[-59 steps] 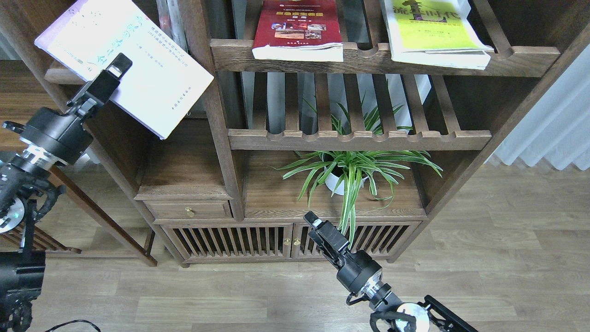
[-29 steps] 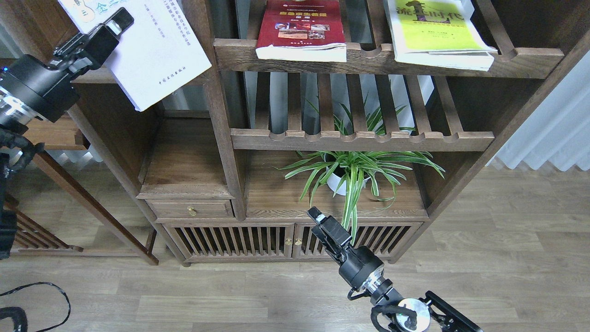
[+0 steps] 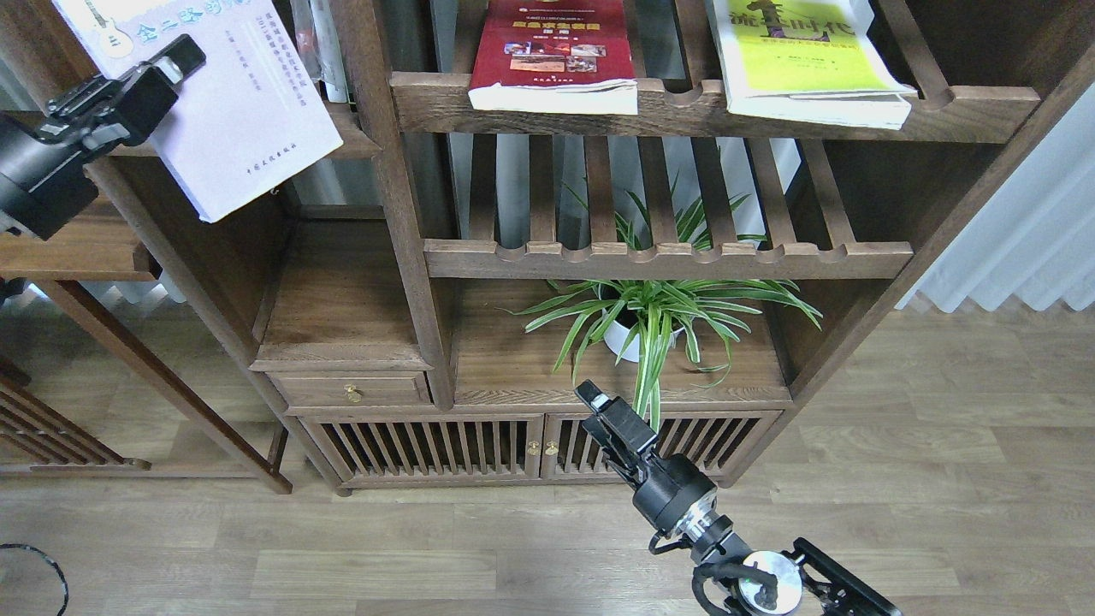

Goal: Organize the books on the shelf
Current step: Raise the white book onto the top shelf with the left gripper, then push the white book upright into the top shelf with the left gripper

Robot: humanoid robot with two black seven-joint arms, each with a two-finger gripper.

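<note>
My left gripper (image 3: pixel 171 64) is shut on the white book with the lavender top band (image 3: pixel 239 120). It holds the book tilted in the air at the top left, in front of the bookcase's left post. The book's lower right corner overlaps the front edge of the solid dark plank shelf (image 3: pixel 355 141). The dark red book (image 3: pixel 552 47) and the yellow-green book (image 3: pixel 800 56) lie flat on the top slatted rack. My right gripper (image 3: pixel 592 399) hangs low in front of the cabinet doors, holding nothing. Its fingers cannot be told apart.
Thin pale upright volumes (image 3: pixel 323 43) stand on the plank shelf behind the white book. A potted spider plant (image 3: pixel 654 321) stands under the lower slatted rack (image 3: pixel 667 257). A solid-floored compartment (image 3: pixel 338 308) sits above a small drawer (image 3: pixel 351 392). A side table (image 3: pixel 77 252) is at the left.
My left arm has swung up and to the left, carrying the white book with it. The right arm has barely moved.
</note>
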